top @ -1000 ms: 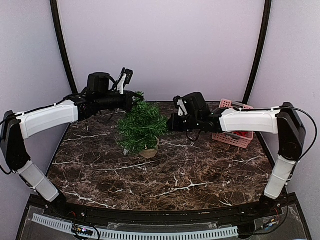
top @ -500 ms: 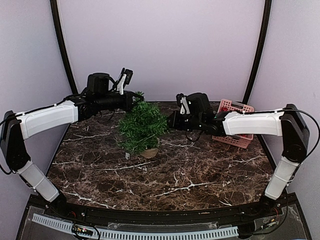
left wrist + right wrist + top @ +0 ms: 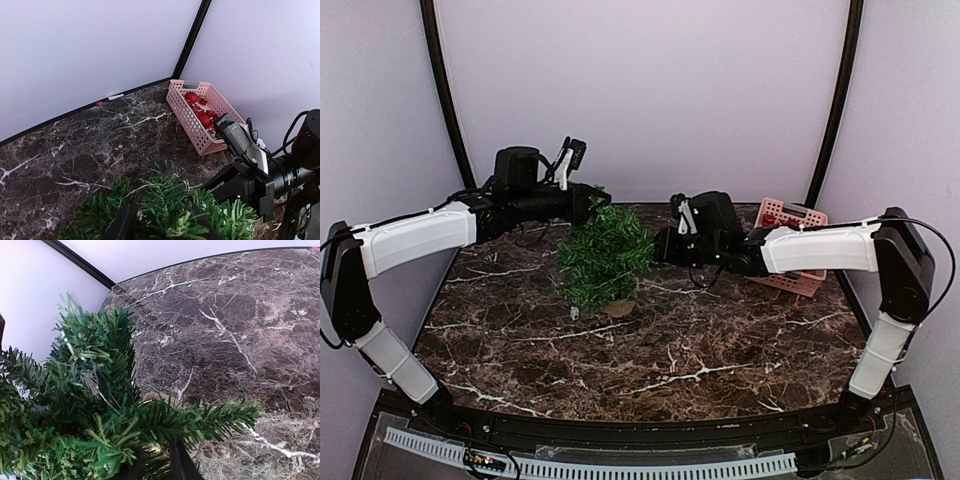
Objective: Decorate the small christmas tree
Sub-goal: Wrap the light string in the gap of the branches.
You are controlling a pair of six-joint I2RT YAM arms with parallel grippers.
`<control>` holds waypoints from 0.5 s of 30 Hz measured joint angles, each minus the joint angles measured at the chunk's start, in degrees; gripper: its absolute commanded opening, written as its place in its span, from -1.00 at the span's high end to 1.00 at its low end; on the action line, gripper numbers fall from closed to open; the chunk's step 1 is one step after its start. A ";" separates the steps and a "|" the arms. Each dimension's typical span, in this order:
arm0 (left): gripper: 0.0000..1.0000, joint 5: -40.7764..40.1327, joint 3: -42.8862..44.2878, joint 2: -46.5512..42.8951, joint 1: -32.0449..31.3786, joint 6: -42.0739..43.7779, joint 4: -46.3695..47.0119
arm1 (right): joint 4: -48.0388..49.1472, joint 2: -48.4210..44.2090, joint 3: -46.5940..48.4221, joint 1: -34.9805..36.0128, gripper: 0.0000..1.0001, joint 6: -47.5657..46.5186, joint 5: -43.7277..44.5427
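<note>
The tree (image 3: pixel 605 250) is standing on its tan base (image 3: pixel 620 308) on the marble table (image 3: pixel 720 340), left of the middle and toward the far side. Both arms are reaching in at it from opposite sides.

The left gripper (image 3: pixel 592 203) is hovering at the tree's far left top. In the left wrist view its fingers (image 3: pixel 121 226) are sitting apart, with green needles poking up between them. They are not clamping on anything that can be made out.

The right gripper (image 3: pixel 658 247) is pressing in at the tree's right side, about halfway up. In the right wrist view its dark fingers (image 3: pixel 182 465) are showing only a narrow gap, and branches are crossing in front of them. Whether any needle is caught in that gap cannot be told.

A pink basket (image 3: pixel 182 112) is sitting at the far right corner, well apart from the tree, holding red ornaments (image 3: pixel 202 117). A tiny white thing (image 3: pixel 574 313) is lying on the table just left of the base; it is too small to identify.
</note>
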 measured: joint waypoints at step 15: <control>-0.77 -3.21 -2.97 -5.33 0.44 0.92 -0.63 | -2.54 -11.58 -4.28 0.07 -0.38 -1.22 6.54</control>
